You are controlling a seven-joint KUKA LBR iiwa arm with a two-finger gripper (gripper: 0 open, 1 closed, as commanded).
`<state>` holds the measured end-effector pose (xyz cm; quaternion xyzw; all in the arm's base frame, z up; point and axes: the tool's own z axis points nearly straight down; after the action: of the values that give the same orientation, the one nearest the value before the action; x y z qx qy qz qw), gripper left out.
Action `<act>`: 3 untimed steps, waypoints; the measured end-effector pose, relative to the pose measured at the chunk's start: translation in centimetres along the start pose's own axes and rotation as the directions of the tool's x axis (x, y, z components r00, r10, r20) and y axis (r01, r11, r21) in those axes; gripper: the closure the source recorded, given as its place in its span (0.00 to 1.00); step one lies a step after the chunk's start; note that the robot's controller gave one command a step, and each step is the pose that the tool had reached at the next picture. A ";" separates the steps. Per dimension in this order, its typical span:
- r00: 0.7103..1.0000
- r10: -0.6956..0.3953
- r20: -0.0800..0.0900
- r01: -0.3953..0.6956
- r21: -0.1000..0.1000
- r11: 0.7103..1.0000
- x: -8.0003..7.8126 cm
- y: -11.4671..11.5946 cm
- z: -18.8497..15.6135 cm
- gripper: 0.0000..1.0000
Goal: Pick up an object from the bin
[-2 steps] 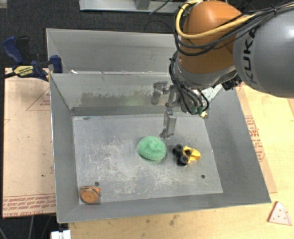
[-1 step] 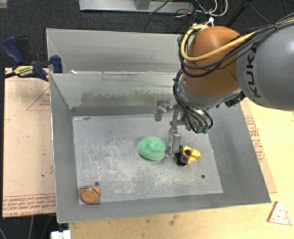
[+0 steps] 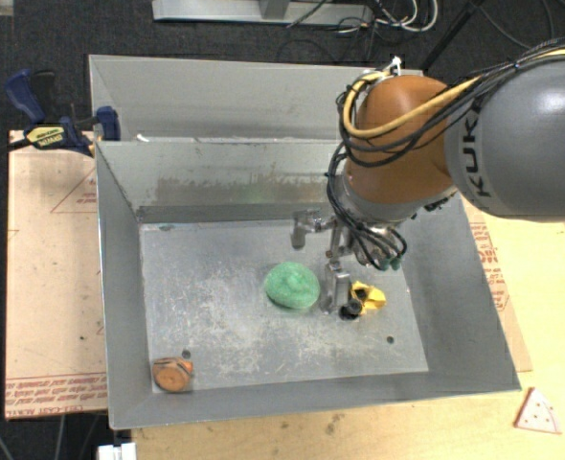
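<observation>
Brown round disc point(image 3: 172, 375) is lying alone in the near left corner of the grey bin point(image 3: 120, 286). Farther in, mid-floor, a green rounded lump point(image 3: 290, 286) is sitting near a small yellow-and-black piece point(image 3: 366, 298). The gripper point(image 3: 334, 295) is hanging low between these two, just beside each. Whether it is open or gripping anything: cannot tell.

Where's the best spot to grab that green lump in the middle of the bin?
Probably across its middle, from straight above: the green lump is a rounded mound lying free all round, except where the claw stands beside it.
</observation>
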<state>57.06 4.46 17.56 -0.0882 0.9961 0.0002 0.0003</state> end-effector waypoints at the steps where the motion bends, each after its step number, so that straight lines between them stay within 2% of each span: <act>1: 1.000 -0.028 0.002 0.028 0.000 1.000 1.4 1.8 4.5 0.00; 2: 0.991 -0.136 -0.001 0.136 -0.001 0.991 1.4 2.1 6.6 0.00; 3: 0.997 -0.076 0.006 0.076 -0.001 0.997 -1.0 0.1 9.0 1.00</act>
<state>58.05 4.77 8.51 -0.1261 0.9920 0.0011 0.0033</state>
